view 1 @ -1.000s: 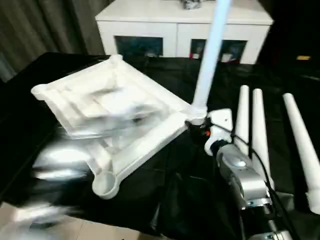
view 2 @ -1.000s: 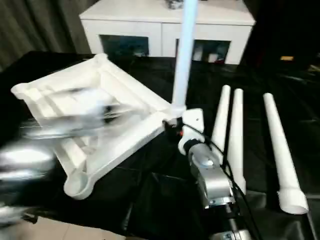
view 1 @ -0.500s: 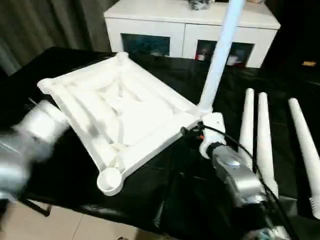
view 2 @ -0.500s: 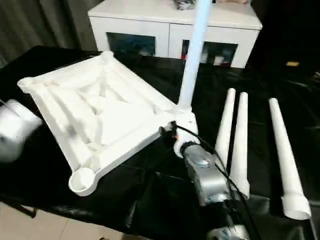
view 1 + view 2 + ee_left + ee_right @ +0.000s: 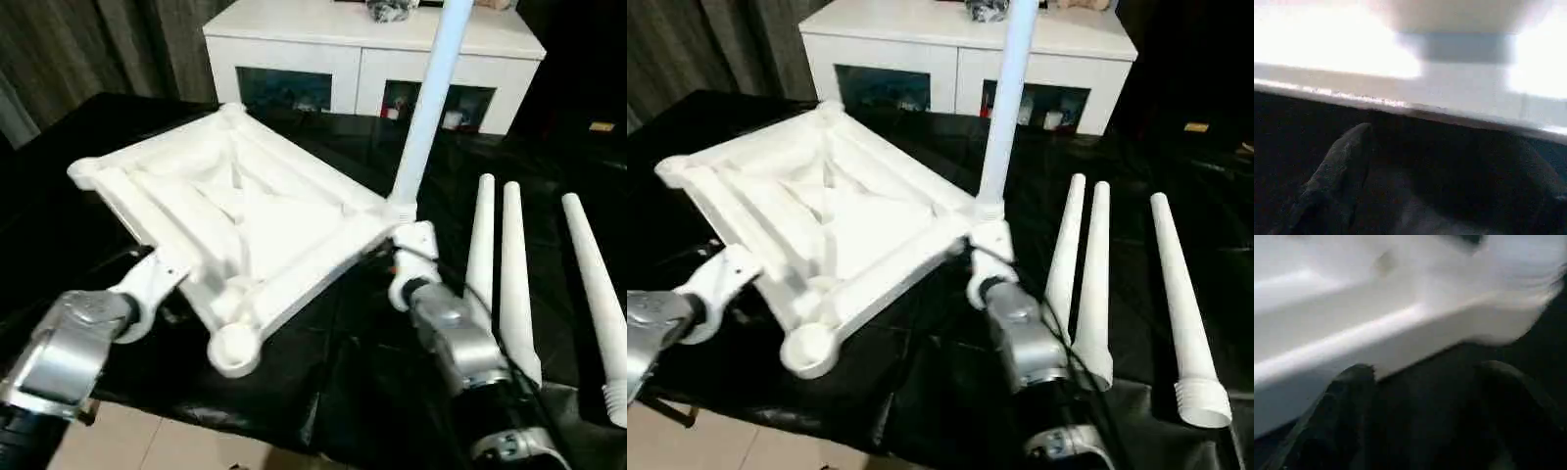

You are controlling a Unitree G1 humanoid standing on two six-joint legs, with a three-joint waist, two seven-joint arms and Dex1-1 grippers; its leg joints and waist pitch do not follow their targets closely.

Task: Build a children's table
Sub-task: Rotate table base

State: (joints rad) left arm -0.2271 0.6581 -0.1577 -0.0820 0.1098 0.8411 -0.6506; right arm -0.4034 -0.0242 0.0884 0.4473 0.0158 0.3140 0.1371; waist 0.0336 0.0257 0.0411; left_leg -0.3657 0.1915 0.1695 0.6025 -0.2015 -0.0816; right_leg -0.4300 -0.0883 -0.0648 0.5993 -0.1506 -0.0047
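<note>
Tabletop (image 5: pixel 245 211) flat on the desk (image 5: pixel 372 392), one leg (image 5: pixel 428 98) socketed; both grippers' fingers (image 5: pixel 1337 166) apart at its edges — not held, it could slide.

A home room — white cabinet (image 5: pixel 372 59), grey curtains (image 5: pixel 98 39).

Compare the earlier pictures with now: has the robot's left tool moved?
Yes. The left tool has come in from the picture's left edge to the tabletop rim.
</note>
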